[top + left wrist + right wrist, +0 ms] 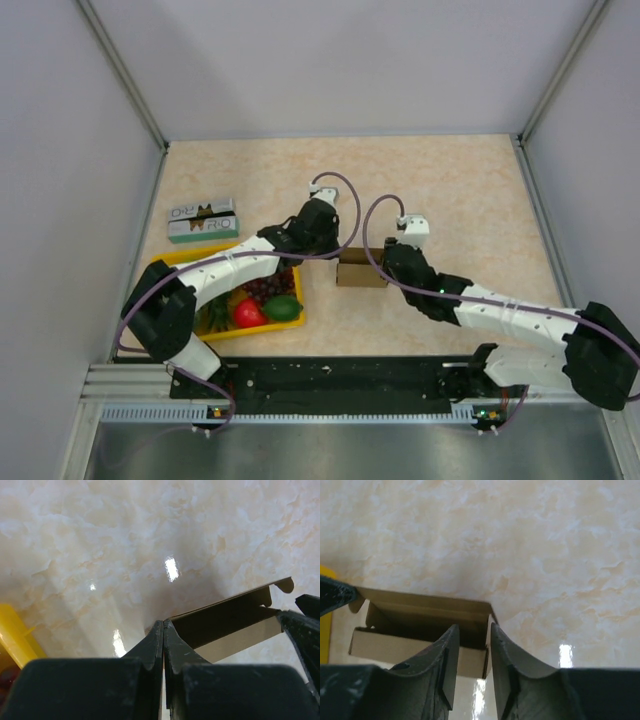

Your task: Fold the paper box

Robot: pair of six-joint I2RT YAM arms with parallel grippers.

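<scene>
The paper box (361, 272) is a small brown kraft box, partly folded and open-topped, held up above the marble tabletop between the two arms. My left gripper (335, 252) is at its left end. In the left wrist view its jaws (164, 622) are pressed together right where a thin box flap (225, 617) begins. My right gripper (390, 262) is at the box's right end. Its jaws (471, 630) stand slightly apart, with the box's right end wall (415, 647) between them and not pinched.
A yellow tray (262, 332) holding a red fruit (248, 313), a green fruit (283, 307) and dark grapes sits left of the box, under the left arm. A green-and-white carton (203, 220) lies at the far left. Grey walls enclose the table.
</scene>
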